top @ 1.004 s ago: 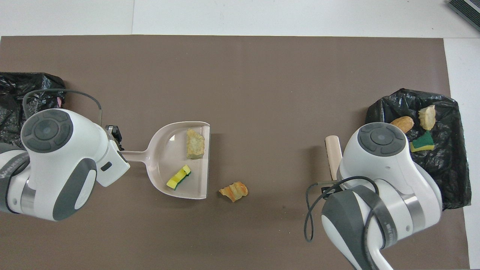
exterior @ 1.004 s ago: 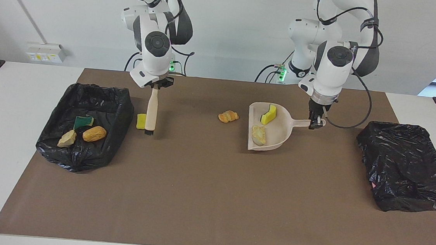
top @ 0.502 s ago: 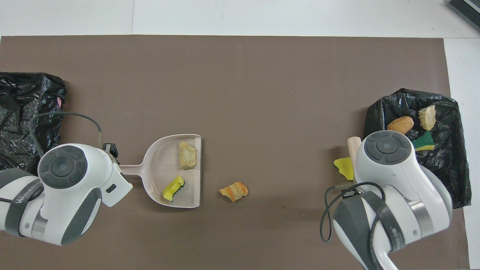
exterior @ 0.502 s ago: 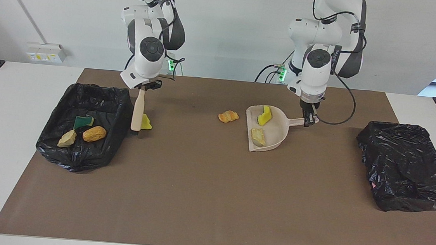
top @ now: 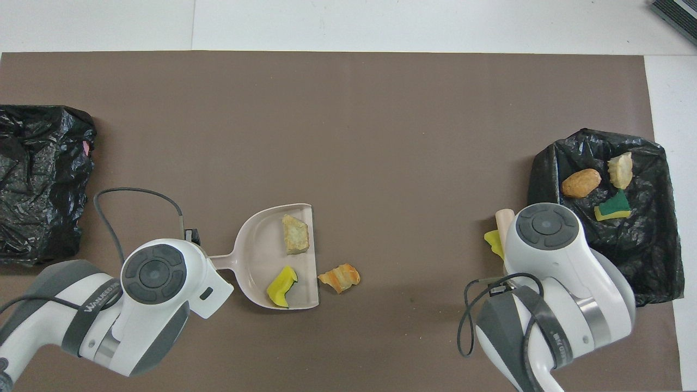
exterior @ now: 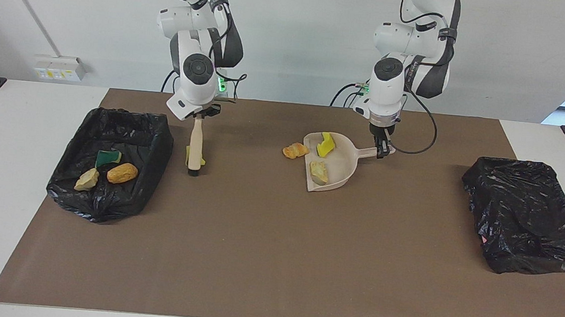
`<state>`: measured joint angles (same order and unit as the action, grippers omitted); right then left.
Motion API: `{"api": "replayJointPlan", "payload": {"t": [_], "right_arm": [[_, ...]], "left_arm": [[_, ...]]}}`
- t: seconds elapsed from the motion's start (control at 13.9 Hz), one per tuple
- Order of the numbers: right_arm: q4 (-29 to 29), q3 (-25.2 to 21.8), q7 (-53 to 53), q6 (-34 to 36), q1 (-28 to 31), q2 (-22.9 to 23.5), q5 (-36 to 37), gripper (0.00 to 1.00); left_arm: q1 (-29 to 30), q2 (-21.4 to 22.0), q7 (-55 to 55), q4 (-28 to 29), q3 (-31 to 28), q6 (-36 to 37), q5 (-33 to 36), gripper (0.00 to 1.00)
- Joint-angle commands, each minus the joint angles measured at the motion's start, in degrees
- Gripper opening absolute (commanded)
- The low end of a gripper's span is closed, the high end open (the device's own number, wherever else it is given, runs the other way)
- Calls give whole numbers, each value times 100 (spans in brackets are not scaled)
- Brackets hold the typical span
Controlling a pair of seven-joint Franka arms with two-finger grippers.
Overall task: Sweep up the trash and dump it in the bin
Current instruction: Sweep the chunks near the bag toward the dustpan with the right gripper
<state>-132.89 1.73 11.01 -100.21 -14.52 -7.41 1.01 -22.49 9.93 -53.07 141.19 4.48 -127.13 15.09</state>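
Black-lined bin [exterior: 110,165] at the right arm's end holds three scraps; two sit in the dustpan [exterior: 342,171] gripped by the left tool [exterior: 381,151], two remain on the counter [exterior: 274,258] — a bread lump [exterior: 295,150] at the pan's lip and a yellow sponge [exterior: 189,155] beside the brush [exterior: 195,146] clamped in the right tool [exterior: 200,115].

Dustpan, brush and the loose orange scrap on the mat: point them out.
dustpan [exterior: 344,159]: facing view, bare floor of the pan.
brush [exterior: 196,144]: facing view, middle of its pale handle.
orange scrap [top: 340,276]: overhead view, its centre, beside the dustpan's open lip.
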Motion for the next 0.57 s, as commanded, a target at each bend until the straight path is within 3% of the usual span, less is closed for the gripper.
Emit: {"api": "replayJointPlan", "payload": {"t": [0.0, 0.29, 0.5], "right_arm": [[70, 11, -292, -174, -252, 46, -652, 0], [219, 20, -222, -622, -797, 134, -1619, 0], [762, 29, -108, -640, -894, 467, -1998, 0]], "left_arm": [[-238, 168, 375, 145, -44, 12, 125, 0], [-432, 98, 895, 119, -35, 30, 117, 0], [-441, 71, 921, 92, -26, -23, 47, 0]]}}
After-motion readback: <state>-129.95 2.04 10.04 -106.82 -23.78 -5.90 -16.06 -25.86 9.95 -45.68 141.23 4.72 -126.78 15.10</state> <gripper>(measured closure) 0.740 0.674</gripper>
